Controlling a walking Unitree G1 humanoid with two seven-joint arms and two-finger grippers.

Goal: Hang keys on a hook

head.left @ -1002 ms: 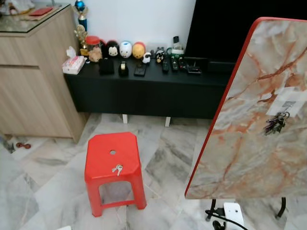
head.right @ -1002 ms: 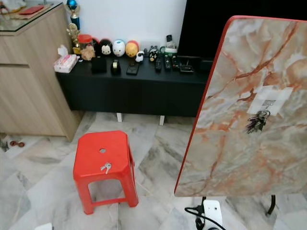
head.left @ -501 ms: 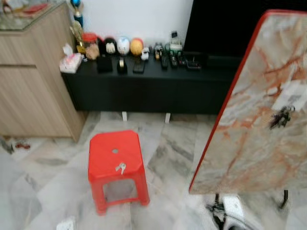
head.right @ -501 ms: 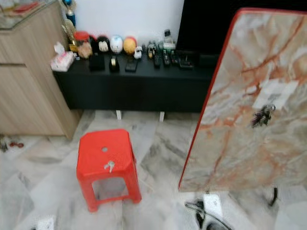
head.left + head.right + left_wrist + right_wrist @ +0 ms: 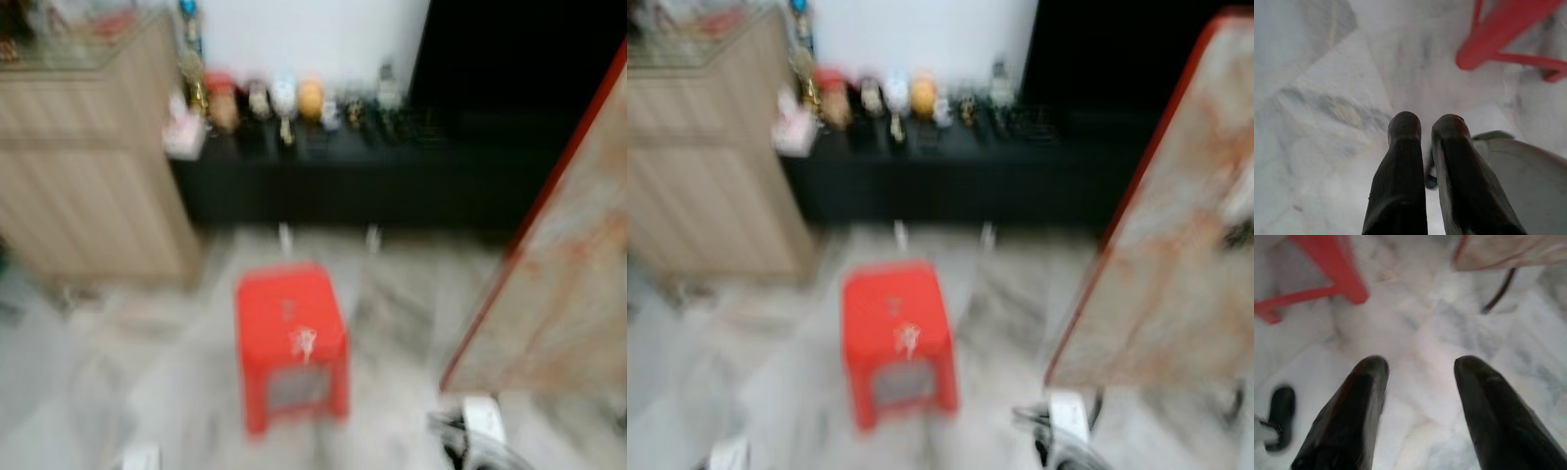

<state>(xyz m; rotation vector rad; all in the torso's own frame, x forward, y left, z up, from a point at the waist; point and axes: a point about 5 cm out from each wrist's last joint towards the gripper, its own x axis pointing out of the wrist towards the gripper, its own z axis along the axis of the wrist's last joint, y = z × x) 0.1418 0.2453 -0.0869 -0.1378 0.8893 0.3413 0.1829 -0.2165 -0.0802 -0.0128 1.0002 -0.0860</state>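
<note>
Blurred view: keys [image 5: 303, 341] lie on a red stool [image 5: 290, 338]. Left pincer [image 5: 1426, 122] nearly together, right pincer [image 5: 1420, 367] apart, both over floor [image 5: 1327, 98]. Board [image 5: 1176, 255] at 3 o'clock.

**Head pair looks down at the room; wrist cameras face the floor**

Both blurred eye views look forward and down, sharing the red stool [image 5: 291, 338], black bench [image 5: 392, 181] and marbled board [image 5: 1176, 264]. Each wrist camera looks along its tool at nearby marble floor [image 5: 1317, 98], catching the stool's legs.
</note>
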